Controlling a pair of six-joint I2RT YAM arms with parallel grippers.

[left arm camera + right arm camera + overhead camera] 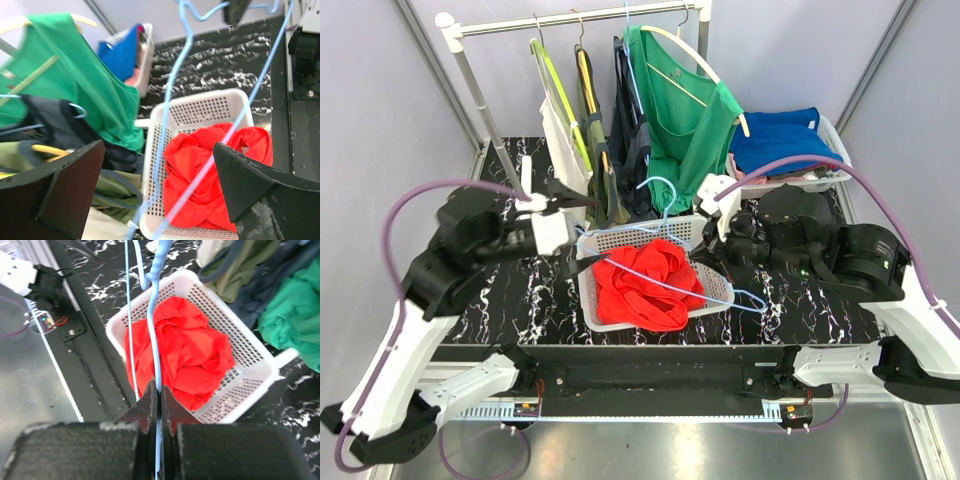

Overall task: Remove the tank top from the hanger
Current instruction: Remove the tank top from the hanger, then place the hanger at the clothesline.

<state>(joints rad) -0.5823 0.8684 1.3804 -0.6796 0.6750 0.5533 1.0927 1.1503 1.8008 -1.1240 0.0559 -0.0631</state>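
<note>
The right gripper [159, 392] has its fingers [146, 412] pressed together on the thin wire of a light blue hanger [153, 335]. The wire runs straight up out of the pinch. From there the hanger slants across a white perforated basket [239, 335]. In the top view its hook stands above the basket's far rim, and one shoulder tip pokes out past the near right corner.

The red tank top [187, 357] lies bunched in the basket beneath the wire, filling most of the floor and rising near the rim. It looks free of the hanger, though I cannot tell whether a strap is caught on the wire where the two cross.

The left gripper [159, 150] hangs with its fingers [60, 195] wide apart and an end of the light blue hanger between them, just beside the basket's far left corner. Hanging clothes press close against its outer side.

The rack [570, 20] stands behind, and its garments, among them a green top [685, 130], drape down to the basket's far edge. The basket's near rim sits close to the front edge of the black marbled table [510, 300]. Table surface shows on the left of the basket and in a narrower strip on the right, before the right arm. A second basket holding blue cloth [775, 135] sits at the far right.
</note>
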